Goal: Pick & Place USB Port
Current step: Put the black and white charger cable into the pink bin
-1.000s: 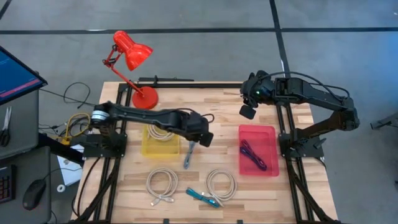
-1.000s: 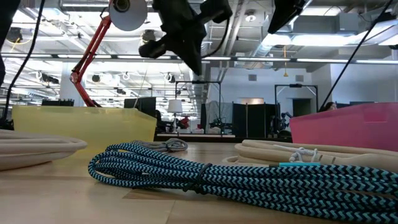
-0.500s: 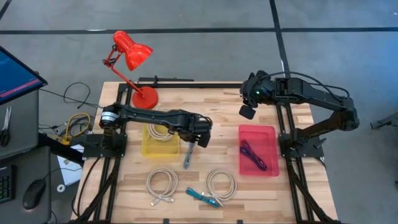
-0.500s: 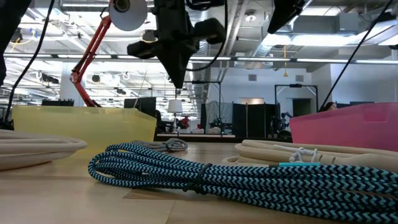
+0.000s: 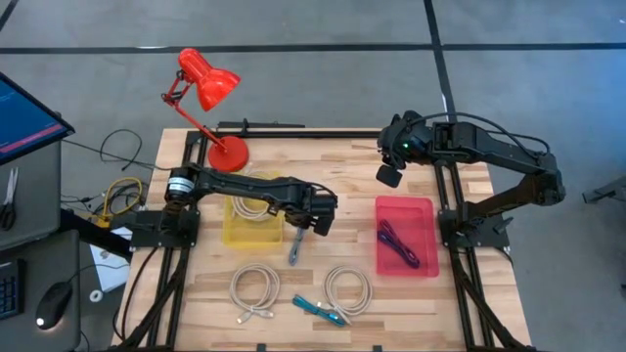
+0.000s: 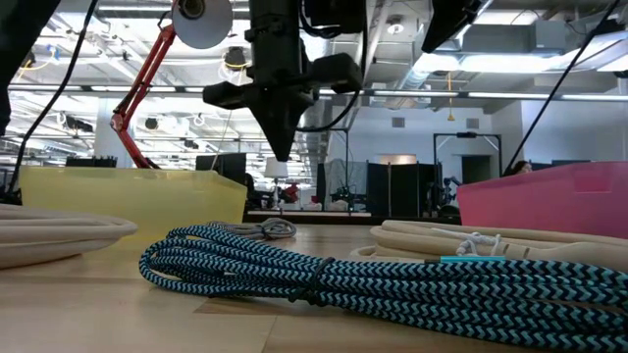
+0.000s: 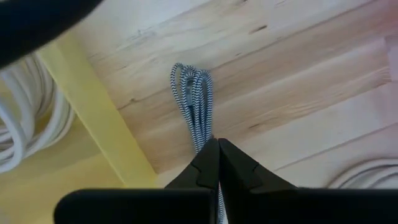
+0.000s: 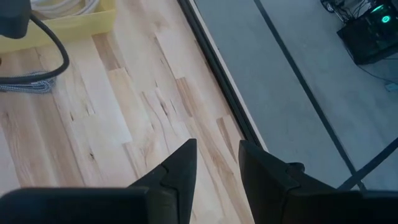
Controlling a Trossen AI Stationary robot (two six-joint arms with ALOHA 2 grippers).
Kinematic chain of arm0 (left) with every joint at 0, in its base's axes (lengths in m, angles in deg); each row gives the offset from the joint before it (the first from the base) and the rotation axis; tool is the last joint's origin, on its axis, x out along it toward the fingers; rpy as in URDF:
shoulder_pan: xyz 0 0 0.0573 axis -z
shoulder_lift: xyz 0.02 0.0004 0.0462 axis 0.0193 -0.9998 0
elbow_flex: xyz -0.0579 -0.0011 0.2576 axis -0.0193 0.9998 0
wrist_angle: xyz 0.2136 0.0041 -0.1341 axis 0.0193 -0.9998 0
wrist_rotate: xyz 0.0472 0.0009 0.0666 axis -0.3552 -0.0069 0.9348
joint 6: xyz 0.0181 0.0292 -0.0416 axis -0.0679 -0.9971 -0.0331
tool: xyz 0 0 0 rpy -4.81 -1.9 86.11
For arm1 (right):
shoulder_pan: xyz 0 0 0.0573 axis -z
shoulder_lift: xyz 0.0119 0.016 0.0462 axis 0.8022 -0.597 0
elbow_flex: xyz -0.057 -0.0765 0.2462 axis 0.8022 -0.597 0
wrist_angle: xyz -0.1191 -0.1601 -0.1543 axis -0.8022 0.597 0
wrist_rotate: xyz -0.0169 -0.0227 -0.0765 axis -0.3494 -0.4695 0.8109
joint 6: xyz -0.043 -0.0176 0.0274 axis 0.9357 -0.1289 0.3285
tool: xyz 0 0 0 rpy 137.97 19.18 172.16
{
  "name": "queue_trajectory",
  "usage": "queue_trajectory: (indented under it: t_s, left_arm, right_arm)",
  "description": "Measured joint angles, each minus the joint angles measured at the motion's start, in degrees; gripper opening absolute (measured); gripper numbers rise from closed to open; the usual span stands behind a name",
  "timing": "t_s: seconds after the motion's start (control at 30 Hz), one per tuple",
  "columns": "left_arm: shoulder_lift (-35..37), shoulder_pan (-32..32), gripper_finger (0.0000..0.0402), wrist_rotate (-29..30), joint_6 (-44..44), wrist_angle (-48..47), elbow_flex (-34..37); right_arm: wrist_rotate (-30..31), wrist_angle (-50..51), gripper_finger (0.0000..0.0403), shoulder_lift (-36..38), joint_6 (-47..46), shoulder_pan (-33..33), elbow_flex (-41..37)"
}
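No readable txt, labels, brand marks, nos. or signs in any view; monitor (image 5: 24, 117) at table's left edge shows red & blue bands w/ lines too small to read, nothing legible on bins, cables, lamp or arms

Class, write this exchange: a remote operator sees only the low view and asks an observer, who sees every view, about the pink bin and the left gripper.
Operator: What is inside the pink bin?
Observer: One purple cable.
Operator: What lies under the left gripper?
Observer: It is shut and points down at a black-and-white braided cable beside the yellow bin.
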Motion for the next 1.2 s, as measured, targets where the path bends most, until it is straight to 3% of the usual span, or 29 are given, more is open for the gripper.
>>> queue_trajectory:
  t_s: [0.2,0.57,0.83,1.2]
  left_arm:
    - [-0.6,0.0,0.0020,0.0,-2.0,1.6,0.1]
    - [-1.4,0.0,0.0113,-3.0,-3.9,3.7,5.9]
    - [-1.4,0.0,0.0167,-3.0,-3.6,12.5,8.8]
    - [-1.4,-1.9,0.0168,-2.8,-3.0,14.3,12.6]
  right_arm:
    - [-0.1,0.0,0.0111,0.0,0.0,0.0,0.0]
    - [-0.2,0.0,0.0111,0.0,-0.4,0.0,0.0]
    - [-0.2,0.0,0.0111,0.0,-0.5,0.0,0.0]
    - [-0.2,0.0,0.0111,0.0,-0.5,0.0,0.0]
